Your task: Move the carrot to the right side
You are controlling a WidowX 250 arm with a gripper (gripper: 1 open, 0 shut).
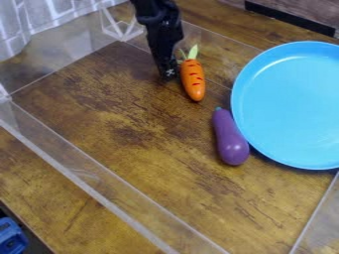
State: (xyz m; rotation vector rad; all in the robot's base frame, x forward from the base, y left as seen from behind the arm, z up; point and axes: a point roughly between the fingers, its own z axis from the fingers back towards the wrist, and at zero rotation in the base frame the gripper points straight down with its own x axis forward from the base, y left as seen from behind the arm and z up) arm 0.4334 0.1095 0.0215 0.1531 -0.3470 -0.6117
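The nearest part of the bench was bare worn wood, bordered on the near and left sides by a clear plastic wall that appeared intended to keep loose items from rolling off.

Further in, the purple eggplant lay flat on the wood with its long side against the rim of the blue plate; whether the two actually touched could not be confirmed. The plate occupied most of the right side of the bench, leaving little free wood there, so any placement to the right would probably have ended on or just beside it.

Beyond the eggplant, the carrot lay on its side near the middle of the bench, green top pointing away from the camera and tip towards it. It was clear of the plate, with bare wood between them, and had not yet reached the right side.

Farthest back, the gripper hung low over the bench just to the left of the carrot, its dark fingers pointing down. It held nothing. The fingers looked close together, but the view was too dark and small to tell their spread. Standing beside the carrot rather than over it, the gripper seemed placed to push sideways towards the plate rather than to lift; this is a judgement only.
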